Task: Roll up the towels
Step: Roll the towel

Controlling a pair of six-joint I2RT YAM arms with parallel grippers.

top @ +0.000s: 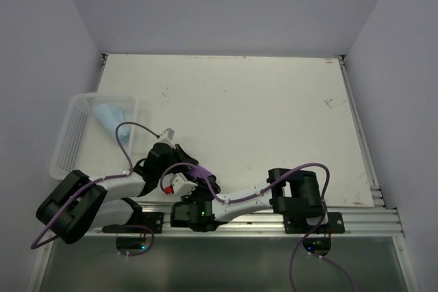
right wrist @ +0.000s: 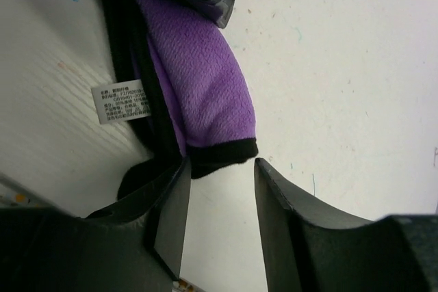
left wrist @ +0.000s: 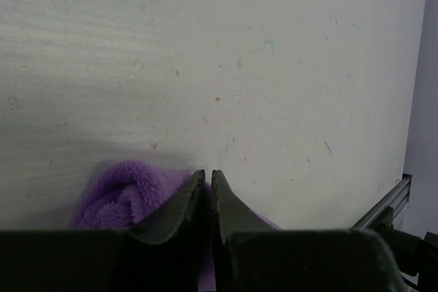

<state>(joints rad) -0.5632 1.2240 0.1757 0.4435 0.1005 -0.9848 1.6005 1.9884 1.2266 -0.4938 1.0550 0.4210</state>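
The dark towel (right wrist: 198, 73) lies bunched near the table's front edge, purple face outward with a black border and a white tag (right wrist: 123, 104). My left gripper (left wrist: 207, 172) is shut on it, with purple pile (left wrist: 120, 196) showing beside and between its fingers. My right gripper (right wrist: 222, 163) is open just short of the towel's black end; its left finger (right wrist: 171, 203) touches the dark cloth and nothing sits between the jaws. From above, the purple towel (top: 200, 169) shows where both wrists meet. The light blue towel (top: 109, 115) lies in the basket.
A white mesh basket (top: 68, 145) stands at the table's left edge. An aluminium rail (top: 356, 220) runs along the near edge, right behind the grippers. The right arm's base (top: 301, 200) is at the front right. White walls close in the table.
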